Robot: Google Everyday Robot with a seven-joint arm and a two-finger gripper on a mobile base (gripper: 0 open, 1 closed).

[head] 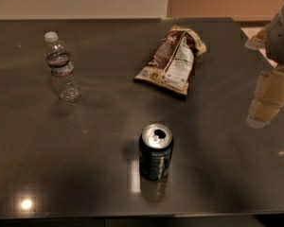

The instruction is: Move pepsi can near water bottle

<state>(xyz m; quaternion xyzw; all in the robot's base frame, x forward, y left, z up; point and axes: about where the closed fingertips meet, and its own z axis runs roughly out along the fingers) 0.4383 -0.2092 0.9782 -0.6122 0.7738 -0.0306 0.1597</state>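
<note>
Navy pepsi can; clear water bottle w/ white cap; cream gripper far right.

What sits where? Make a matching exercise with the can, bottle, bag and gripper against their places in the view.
1. can
2. bottle
3. bag
4. gripper

A. right edge
B. far left
C. front centre
D. far centre

Pairs: 1-C, 2-B, 3-D, 4-A
</note>
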